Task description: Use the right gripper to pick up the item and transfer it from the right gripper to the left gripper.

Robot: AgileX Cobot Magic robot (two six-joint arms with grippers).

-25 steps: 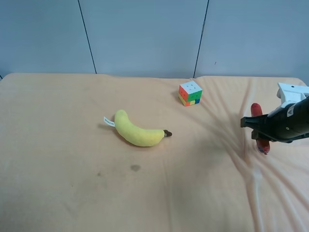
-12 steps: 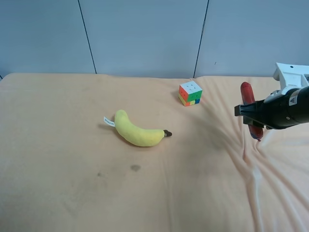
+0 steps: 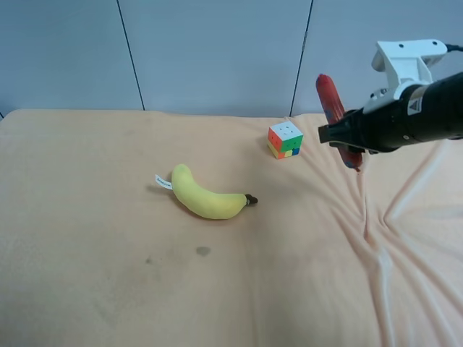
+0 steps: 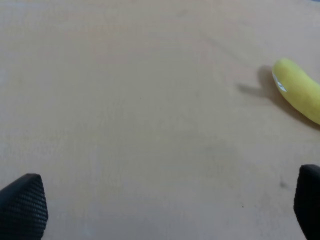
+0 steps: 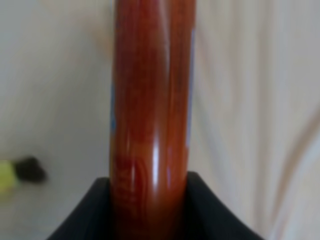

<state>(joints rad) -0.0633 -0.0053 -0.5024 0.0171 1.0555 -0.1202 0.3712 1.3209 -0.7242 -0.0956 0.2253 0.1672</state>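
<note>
Looking down on a peach cloth-covered counter point(image 3: 108, 289), creased toward 4 o'clock. At 2 o'clock, above the cloth: right claw point(image 3: 340, 136), black with white housing, clamped tight around the item point(image 3: 329, 97), a shiny red stick held in the air, nearly upright, top leaning toward 11 o'clock. Seen only from its wrist camera: left claw point(image 4: 165, 205), spread wide, gripping nothing. Near centre, lying flat: yellow plush banana point(image 3: 206, 199). Toward 1 o'clock from it, well apart: multicoloured puzzle cube point(image 3: 285, 139).
</note>
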